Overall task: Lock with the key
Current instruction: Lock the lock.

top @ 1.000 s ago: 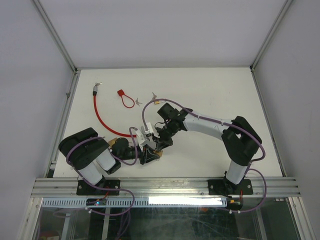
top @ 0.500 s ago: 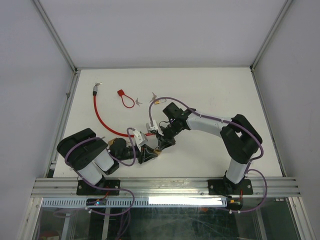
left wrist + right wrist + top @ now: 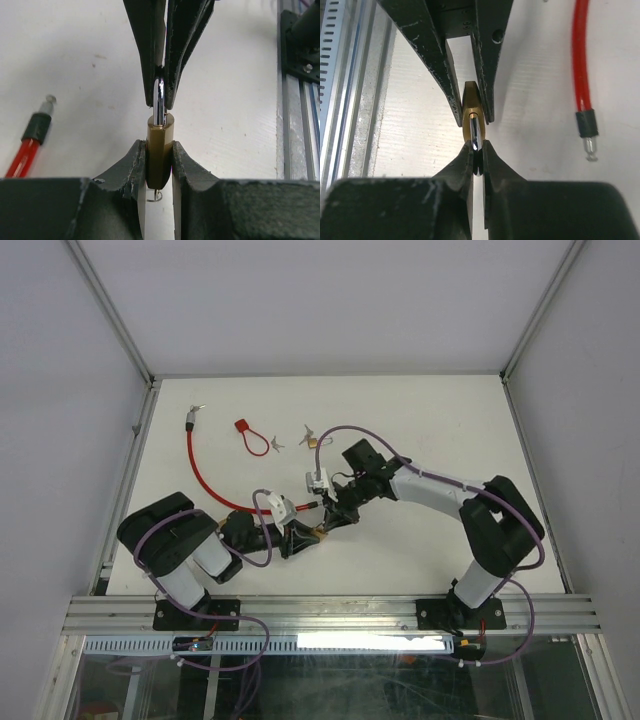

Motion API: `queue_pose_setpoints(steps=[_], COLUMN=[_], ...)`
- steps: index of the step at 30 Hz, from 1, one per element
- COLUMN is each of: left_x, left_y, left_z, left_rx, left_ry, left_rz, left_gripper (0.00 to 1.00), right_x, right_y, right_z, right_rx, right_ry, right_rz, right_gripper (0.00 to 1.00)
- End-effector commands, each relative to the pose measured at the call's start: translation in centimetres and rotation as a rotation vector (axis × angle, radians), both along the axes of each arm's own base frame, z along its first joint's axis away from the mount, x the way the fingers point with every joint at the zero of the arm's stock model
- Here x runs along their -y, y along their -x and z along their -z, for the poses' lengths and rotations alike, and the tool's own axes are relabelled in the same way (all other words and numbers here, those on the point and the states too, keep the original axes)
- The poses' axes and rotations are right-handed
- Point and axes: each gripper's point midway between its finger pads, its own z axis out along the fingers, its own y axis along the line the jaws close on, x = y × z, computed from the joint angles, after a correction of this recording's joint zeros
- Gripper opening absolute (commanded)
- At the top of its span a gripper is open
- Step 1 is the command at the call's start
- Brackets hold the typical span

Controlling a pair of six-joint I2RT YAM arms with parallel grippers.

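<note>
Both arms converge low over the table (image 3: 440, 420) on one brass padlock (image 3: 160, 137), each taking a different part of it. The left gripper (image 3: 159, 150) is clenched on the lock's brass body, its two dark fingers (image 3: 131, 165) pressed flat against the opposite faces, so the body sits squarely between them with the top edge poking out past the tips. Straight ahead of those tips, the right gripper (image 3: 477, 147) comes in from the opposite side and is pinched tight on the chrome shackle (image 3: 159, 100), which disappears between its pads. From the right wrist view the shackle leg enters the top of the brass body, which sits just beyond that gripper's own fingertips; whether it is seated home cannot be told. The two sets of fingertips stand nearly nose to nose, with only a short stretch of bare shackle between them. A thin wire ring (image 3: 156, 196) shows just under the padlock's base, inside the left gripper's grasp; no key blade can be made out there. Off to the left gripper's left lies a red cable (image 3: 24, 152) with a black collar and metal tip, apart from the fingers. Well beyond both grippers, toward the far side of the table, lie a red tag lock (image 3: 244, 427) and some loose keys (image 3: 307, 430).
</note>
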Motion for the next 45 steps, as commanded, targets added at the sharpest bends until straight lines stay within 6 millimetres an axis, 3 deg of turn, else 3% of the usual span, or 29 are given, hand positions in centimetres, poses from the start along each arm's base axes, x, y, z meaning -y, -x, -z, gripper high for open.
queue_pose_setpoints(steps=[1,15,25,37,45], left_x=[1.1,2.3,2.9,3.7,4.2], left_y=[-4.0,-4.0,-3.5,-3.3,-3.1], left_z=[-10.9,-9.1,-8.6,-8.2,-8.0], left_rx=[0.351,0.25,0.218,0.196,0.19], left_ry=[0.293,0.23,0.216,0.202,0.196], left_rz=[-0.07,-0.007,0.047,0.072,0.091], left_gripper=[0.0,0.0,0.0,0.0,0.0], right_x=[2.4,3.7,5.1,4.2,3.8], right_y=[0.7,-0.9,-3.0,-1.7,-2.6], right_z=[-1.2,-3.6,-6.9,-7.1,-6.7], right_rx=[-0.092,-0.057,-0.039,-0.16,-0.176], right_ry=[0.037,-0.033,-0.161,-0.212,-0.195], right_rz=[0.101,0.149,0.236,0.2,0.257], right_gripper=[0.08,0.24,0.36,0.34,0.27])
